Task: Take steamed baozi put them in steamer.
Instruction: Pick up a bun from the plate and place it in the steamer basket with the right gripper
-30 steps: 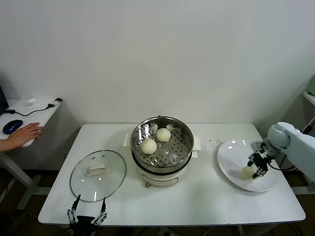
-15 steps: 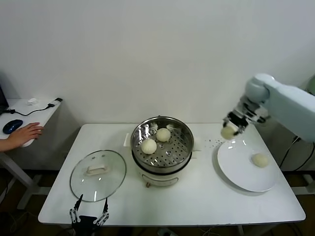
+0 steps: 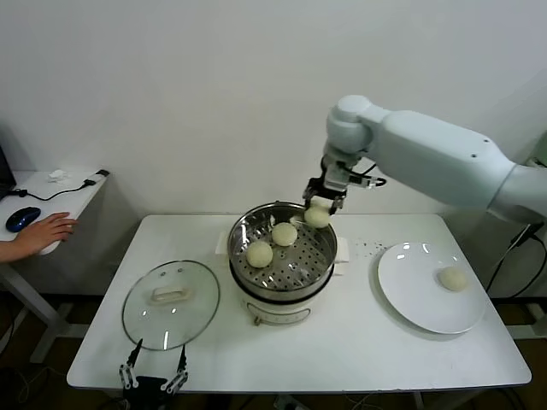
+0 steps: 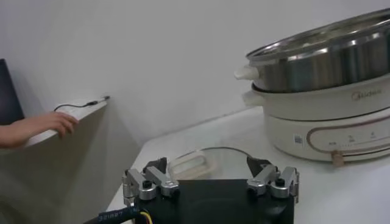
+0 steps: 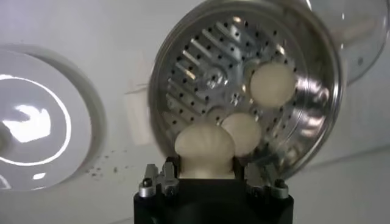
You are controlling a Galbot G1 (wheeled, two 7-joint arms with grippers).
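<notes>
Baozi (image 3: 317, 216) no. 3 is clamped between the fingers of the right gripper (image 3: 318, 209), held in the air above the far-right rim of the steamer (image 3: 281, 249); the right wrist view shows the bun (image 5: 204, 148) pinched on both sides w/ the perforated tray (image 5: 231, 91) spread out below it. Step in hand, by my read: carry-over, just short of the drop. Two buns already sit on the tray, one near its middle (image 3: 284, 233), one toward the front-left (image 3: 259, 253), so the right half of the tray looks free. Next move prob. calls for shifting a bit inward from the rim, lowering onto that bare patch, then opening the jaws w/o bumping the middle bun, which is close by. Orientation: bun is round, no clear long axis and no facing to speak of; looks slightly squeezed by the grip. Steamer stands at the table (image 3: 359, 342) centre, toward the back edge, opening up. One more bun (image 3: 451, 278) waits on the white plate (image 3: 410, 299) by the right edge, so task is roughly half done. Glass lid (image 3: 170, 304) lies flat near the front-left corner. Left gripper (image 3: 152, 376) is parked at the front edge just below the lid, fingers spread apart, holding nothing.
</notes>
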